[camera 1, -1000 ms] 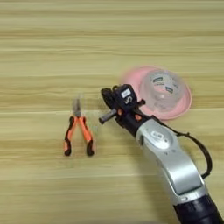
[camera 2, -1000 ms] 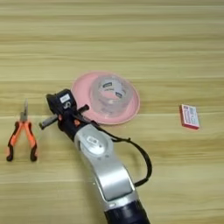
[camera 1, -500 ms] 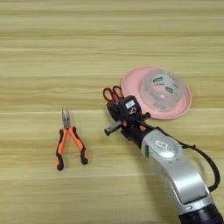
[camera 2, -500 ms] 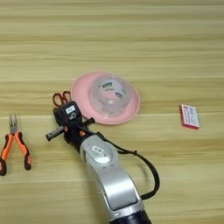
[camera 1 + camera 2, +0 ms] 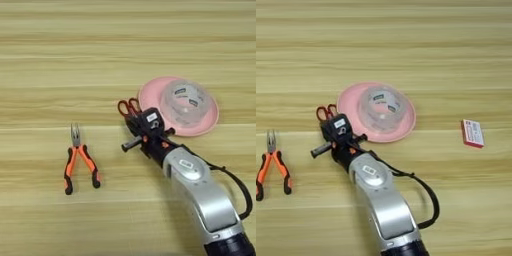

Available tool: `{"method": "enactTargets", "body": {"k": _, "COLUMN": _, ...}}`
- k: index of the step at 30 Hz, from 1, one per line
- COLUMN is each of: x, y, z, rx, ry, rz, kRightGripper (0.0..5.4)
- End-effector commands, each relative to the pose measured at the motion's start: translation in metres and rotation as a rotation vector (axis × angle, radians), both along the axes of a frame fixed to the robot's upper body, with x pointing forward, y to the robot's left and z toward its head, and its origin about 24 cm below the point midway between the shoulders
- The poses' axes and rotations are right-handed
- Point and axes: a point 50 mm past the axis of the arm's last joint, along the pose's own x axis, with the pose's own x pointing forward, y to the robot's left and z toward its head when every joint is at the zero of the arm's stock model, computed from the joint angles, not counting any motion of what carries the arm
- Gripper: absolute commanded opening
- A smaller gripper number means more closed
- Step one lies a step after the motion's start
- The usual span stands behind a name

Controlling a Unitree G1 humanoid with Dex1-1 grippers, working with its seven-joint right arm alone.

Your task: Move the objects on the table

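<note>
1. Worktop: light yellowish wood with horizontal grain, filling both views.
2. Right arm: silver forearm coming in from the 5 o'clock corner and reaching up toward centre, with a black cable looping off its right side.
3. Pink plate: round, lying flat just right of centre; its 8 o'clock rim sits close to the gripper head.
4. Tape roll: clear, resting on the plate near its middle.
5. Right gripper: black head at the plate's 8 o'clock edge, over the scissors. Whether its fingers are open or closed cannot be read from these views.
6. Pliers: orange-and-black handles, nose pointing to 12 o'clock, handles splayed toward 6. They lie flat at 9 o'clock of the gripper, well apart from it.
7. Card: white and red, flat at 3 o'clock of the plate, apart from it.
8. Scissors: only the red handle loops show, at 12 o'clock of the gripper, just beside the plate's left rim; blades hidden under the gripper.
</note>
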Motion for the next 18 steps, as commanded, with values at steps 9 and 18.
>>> {"method": "enactTargets", "body": {"k": 9, "x": 0.0106, "y": 0.0085, "z": 0.0270, "rx": 0.102, "ry": -0.152, "rz": -0.064, "kRightGripper": 0.01}}
{"method": "enactTargets", "body": {"k": 18, "x": 0.0110, "y": 0.0073, "z": 0.0277, "rx": 0.108, "ry": -0.171, "rz": -0.095, "kRightGripper": 0.01}}
